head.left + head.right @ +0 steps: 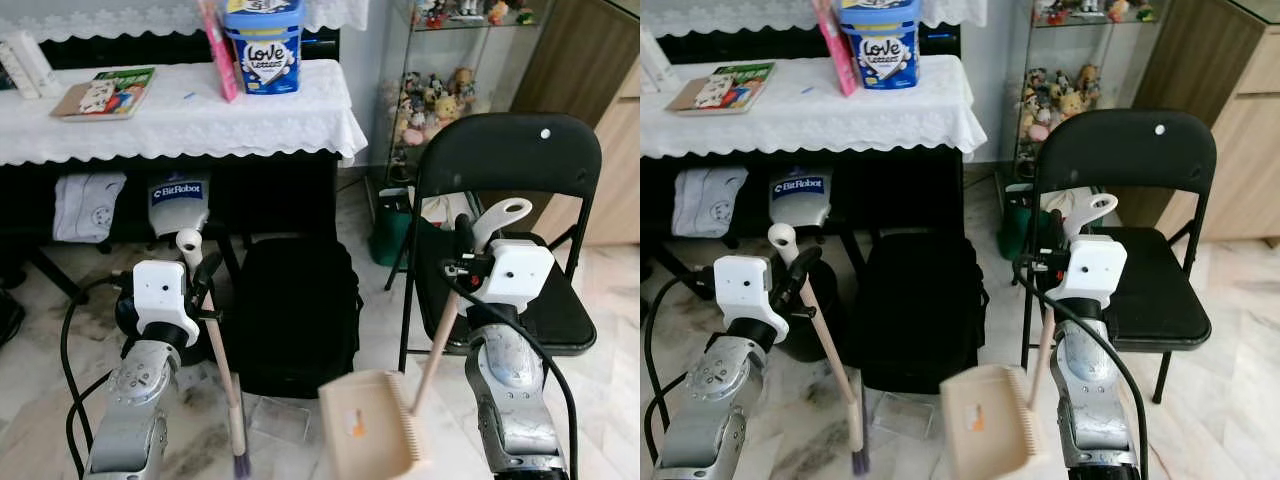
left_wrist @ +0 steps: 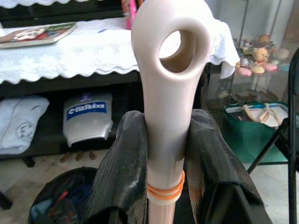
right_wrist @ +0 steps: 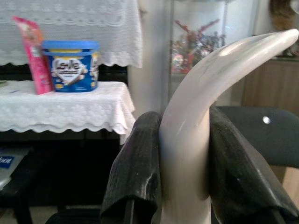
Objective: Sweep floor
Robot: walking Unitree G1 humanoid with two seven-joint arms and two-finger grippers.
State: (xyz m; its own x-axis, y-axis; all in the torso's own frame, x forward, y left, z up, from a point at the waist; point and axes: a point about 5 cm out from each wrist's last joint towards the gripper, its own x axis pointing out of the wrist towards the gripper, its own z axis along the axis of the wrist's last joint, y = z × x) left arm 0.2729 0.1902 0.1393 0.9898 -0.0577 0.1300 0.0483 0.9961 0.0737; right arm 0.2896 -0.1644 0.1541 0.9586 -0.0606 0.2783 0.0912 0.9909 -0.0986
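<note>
My left gripper is shut on the beige broom handle near its looped top; the handle slants down to dark bristles at the floor. Both black fingers press against the handle in the left wrist view. My right gripper is shut on the curved top of the dustpan handle. That handle runs down to the beige dustpan, which hangs tilted above the marble floor between my arms.
A black bag stands on the floor straight ahead. A black folding chair is at the right. A table with a white lace cloth carries a blue tub and a book. A glass cabinet of toys stands behind.
</note>
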